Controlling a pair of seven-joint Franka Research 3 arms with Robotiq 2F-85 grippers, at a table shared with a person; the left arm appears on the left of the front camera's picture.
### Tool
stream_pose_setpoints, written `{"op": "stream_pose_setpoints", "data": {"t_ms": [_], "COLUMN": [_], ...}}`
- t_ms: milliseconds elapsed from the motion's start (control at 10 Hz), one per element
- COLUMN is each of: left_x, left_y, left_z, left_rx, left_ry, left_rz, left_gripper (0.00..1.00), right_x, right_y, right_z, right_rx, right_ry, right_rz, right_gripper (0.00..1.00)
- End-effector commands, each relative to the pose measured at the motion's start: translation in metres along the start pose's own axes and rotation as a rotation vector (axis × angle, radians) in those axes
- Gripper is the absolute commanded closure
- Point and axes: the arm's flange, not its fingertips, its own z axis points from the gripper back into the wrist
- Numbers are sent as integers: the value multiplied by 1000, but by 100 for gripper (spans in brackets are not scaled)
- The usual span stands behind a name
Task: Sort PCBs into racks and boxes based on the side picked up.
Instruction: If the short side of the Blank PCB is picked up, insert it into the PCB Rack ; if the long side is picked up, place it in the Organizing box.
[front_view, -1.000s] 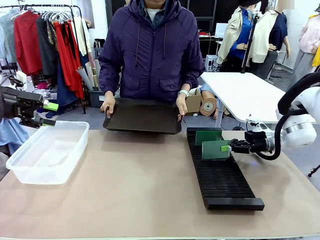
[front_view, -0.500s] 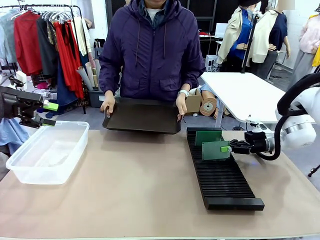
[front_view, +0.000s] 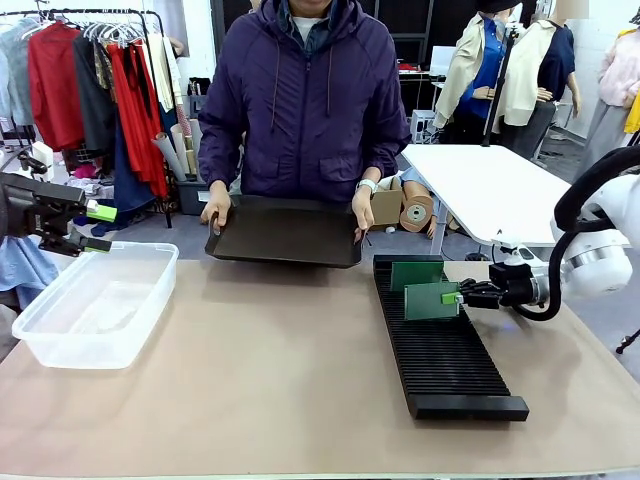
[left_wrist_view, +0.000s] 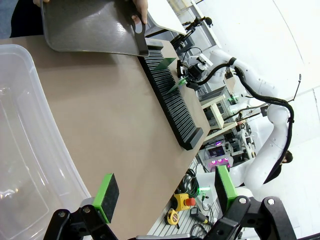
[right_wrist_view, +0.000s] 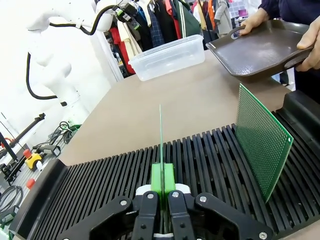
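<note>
Front view: nothing's moved in 1 second, your right gripper (front_view: 458, 297) still pinches a PCB (front_view: 431, 299) over the rack (front_view: 445, 360); left gripper (front_view: 97, 227) gapes empty.

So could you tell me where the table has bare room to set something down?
The broad middle between the clear tub and the black rack is bare. It is crowded at the rack's far end, where the right hand grips a green board beside another.

Two green PCBs (front_view: 417, 273) (front_view: 431, 300) stand upright in far-end slots of the long black rack (front_view: 443, 355) near the tabletop's right edge, while the clear box (front_view: 92, 303) sits by the left edge
</note>
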Motion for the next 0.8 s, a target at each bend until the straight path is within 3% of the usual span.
{"op": "stream_pose_setpoints", "data": {"t_ms": [0, 700], "left_x": [0, 0], "left_y": [-1, -1], "left_z": [1, 1], "left_rx": [1, 1], "left_ry": [-2, -2], "left_rz": [-1, -1], "left_gripper": [0, 0], "right_x": [-8, -22], "right_y": [1, 11], "right_z": [-2, -6], "right_rx": [-3, -12], "right_ry": [28, 39], "right_rz": [48, 56], "right_gripper": [100, 100]}}
